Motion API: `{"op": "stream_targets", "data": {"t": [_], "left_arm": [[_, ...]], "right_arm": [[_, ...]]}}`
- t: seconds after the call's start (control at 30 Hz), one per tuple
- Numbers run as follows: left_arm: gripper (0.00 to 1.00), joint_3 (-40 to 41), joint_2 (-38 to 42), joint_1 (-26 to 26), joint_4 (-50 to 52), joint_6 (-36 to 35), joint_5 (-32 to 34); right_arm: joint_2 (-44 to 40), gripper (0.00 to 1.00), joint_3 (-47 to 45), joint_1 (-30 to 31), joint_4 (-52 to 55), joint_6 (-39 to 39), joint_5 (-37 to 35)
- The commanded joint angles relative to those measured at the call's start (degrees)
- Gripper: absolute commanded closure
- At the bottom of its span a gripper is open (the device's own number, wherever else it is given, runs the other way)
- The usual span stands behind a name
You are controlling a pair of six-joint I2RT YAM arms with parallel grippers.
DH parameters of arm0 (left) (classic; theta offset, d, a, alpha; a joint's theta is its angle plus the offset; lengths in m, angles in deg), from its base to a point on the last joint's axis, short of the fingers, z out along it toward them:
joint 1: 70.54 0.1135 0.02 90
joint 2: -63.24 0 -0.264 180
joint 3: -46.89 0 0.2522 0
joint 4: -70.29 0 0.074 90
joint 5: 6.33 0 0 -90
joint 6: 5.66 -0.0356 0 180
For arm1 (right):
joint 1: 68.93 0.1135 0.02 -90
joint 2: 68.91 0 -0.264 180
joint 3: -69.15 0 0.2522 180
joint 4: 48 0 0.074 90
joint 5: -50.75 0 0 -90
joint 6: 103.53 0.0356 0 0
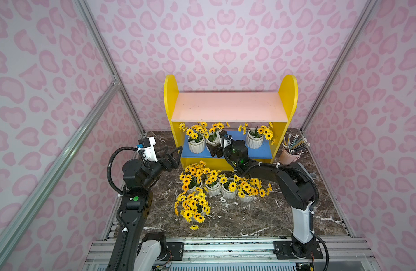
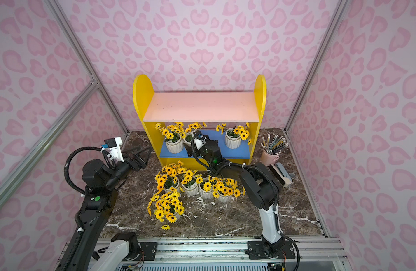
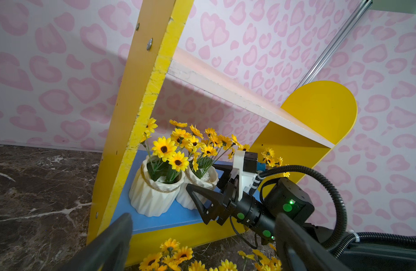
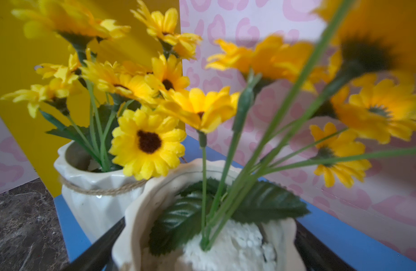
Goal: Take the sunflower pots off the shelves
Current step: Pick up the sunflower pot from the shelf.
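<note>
The yellow shelves (image 1: 288, 98) have a bare pink upper board (image 1: 228, 106) and a blue lower board (image 1: 261, 151). Three sunflower pots stand on the blue board: left (image 1: 196, 146), middle (image 3: 188, 201) and right (image 1: 254, 140). My right gripper (image 4: 207, 258) reaches into the shelf, one finger against each side of the middle pot (image 4: 225, 246), which rests on the board. Left of the shelf hangs my left gripper (image 1: 173, 152), open and holding nothing. Several more sunflower pots (image 1: 213, 187) stand on the marble floor in front; another (image 1: 193, 208) lies tipped over.
A pink cup of pencils (image 1: 288, 156) stands right of the shelf, with a small grey and white tool (image 2: 283, 174) beside it. A loose flower head (image 1: 194, 227) lies on the marble. Pink patterned walls and aluminium posts close in the sides and back.
</note>
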Motion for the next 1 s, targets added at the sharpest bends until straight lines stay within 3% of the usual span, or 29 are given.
{"op": "stream_targets", "data": {"t": [0.0,0.4,0.63,0.97], "left_arm": [[0.04,-0.4,-0.1,0.1,-0.9,-0.5,0.4],[0.04,-0.1,0.1,0.0,-0.9,-0.5,0.5],[0.04,-0.1,0.3,0.0,-0.9,-0.5,0.4],[0.04,-0.1,0.3,0.0,-0.9,-0.5,0.6]], "right_arm": [[-0.9,0.1,-0.5,0.0,-3.9,-1.7,0.6],[-4.7,0.16,-4.8,-0.5,-3.7,-2.3,1.7],[-5.9,0.01,-5.8,-1.4,-1.3,-1.9,2.4],[-4.3,0.01,-6.0,-1.5,-9.2,-0.5,2.0]]}}
